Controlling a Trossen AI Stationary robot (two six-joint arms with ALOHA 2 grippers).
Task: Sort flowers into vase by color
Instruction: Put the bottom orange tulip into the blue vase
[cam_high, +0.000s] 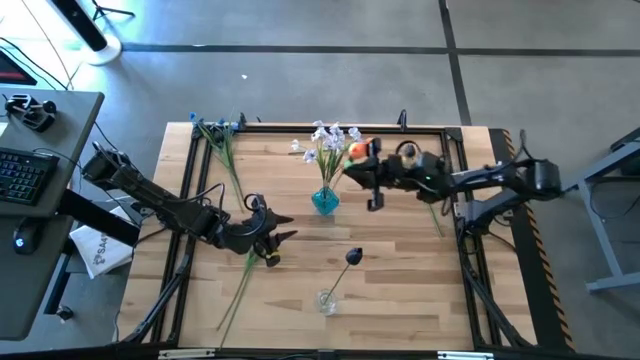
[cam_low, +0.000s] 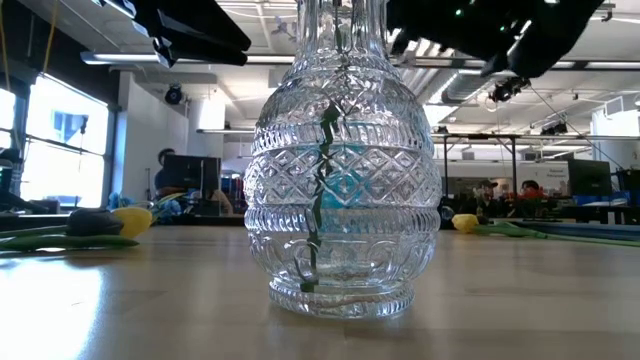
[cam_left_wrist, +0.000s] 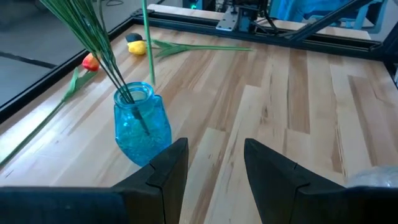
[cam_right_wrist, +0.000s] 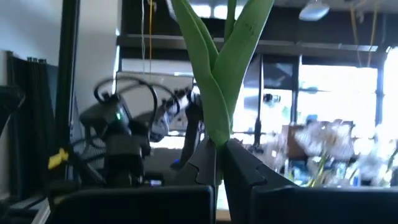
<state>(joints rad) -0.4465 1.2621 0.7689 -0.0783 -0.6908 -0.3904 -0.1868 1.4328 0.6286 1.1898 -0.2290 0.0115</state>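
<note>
Right gripper (cam_high: 371, 180), centre-right, pinches an orange tulip's green stem (cam_right_wrist: 217, 74) beside the blue glass vase (cam_high: 325, 200). Left gripper (cam_high: 283, 227), lower left, seemingly empty, fingers apart.

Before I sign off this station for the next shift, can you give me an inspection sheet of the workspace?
Surface: wooden table in a black frame, dry, unmarked.
Job's things: blue vase holds white sprays; clear glass vase holds a dark bud; blue flowers lie at the far left edge; yellow tulip and orange tulip lie flat.
Clutter: nothing seen on the table.
Grippers: left claw open and empty, above the table's near left; right claw shut on a green stem beside the blue vase.
Cables: arm cable loops on the right arm.
Surroundings: keyboard on a side desk; people at distant desks.
</note>
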